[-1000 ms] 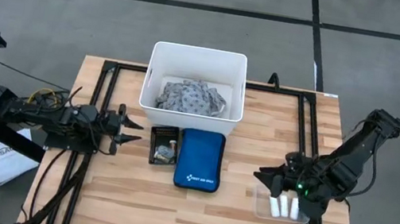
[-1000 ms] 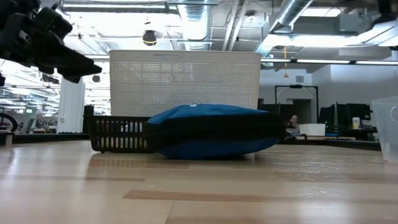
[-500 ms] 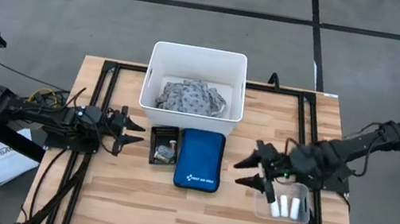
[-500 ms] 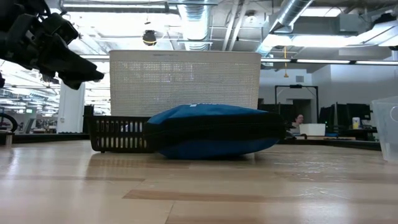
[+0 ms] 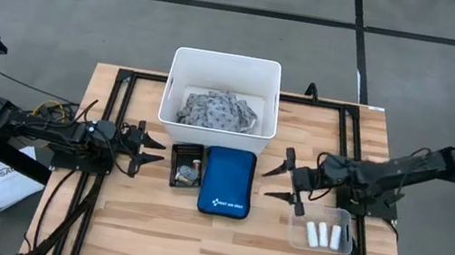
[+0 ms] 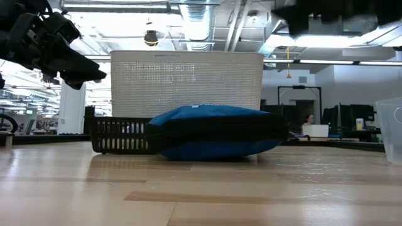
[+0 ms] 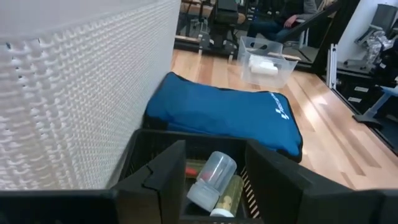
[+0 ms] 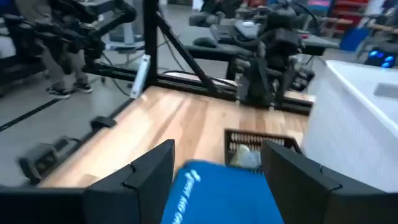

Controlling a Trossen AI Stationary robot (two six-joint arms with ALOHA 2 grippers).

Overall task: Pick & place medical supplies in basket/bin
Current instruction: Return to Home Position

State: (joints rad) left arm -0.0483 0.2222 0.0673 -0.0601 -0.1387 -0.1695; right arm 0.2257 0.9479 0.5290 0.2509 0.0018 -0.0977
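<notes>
The grey-and-white patterned cloth (image 5: 219, 111) lies inside the white bin (image 5: 178, 83) at the table's far side. Three white rolls (image 5: 327, 236) lie in a clear tray (image 5: 294, 239) near the table's right edge. My left gripper (image 5: 158, 151) is open and hovers level just left of a small black basket (image 5: 176, 164), pointing at it (image 7: 214, 155). My right gripper (image 5: 266, 182) is open and hovers right of the blue pouch (image 5: 227, 181), pointing toward the table's left (image 8: 217, 155). Tan pieces are too small to tell.
The black basket (image 7: 261, 163) holds a clear vial (image 7: 211, 177) and other small items, and stands against the blue pouch (image 7: 230, 118) in front of the white bin (image 7: 81, 93). Bare wood lies along the table's near side (image 5: 217, 250). A person sits in the room beyond (image 6: 308, 119).
My right gripper has moved from above the clear tray toward the table's left and slightly toward its far edge, levelling out to point at the blue pouch, still open. The rolls in the tray are now uncovered. The left gripper has barely moved.
</notes>
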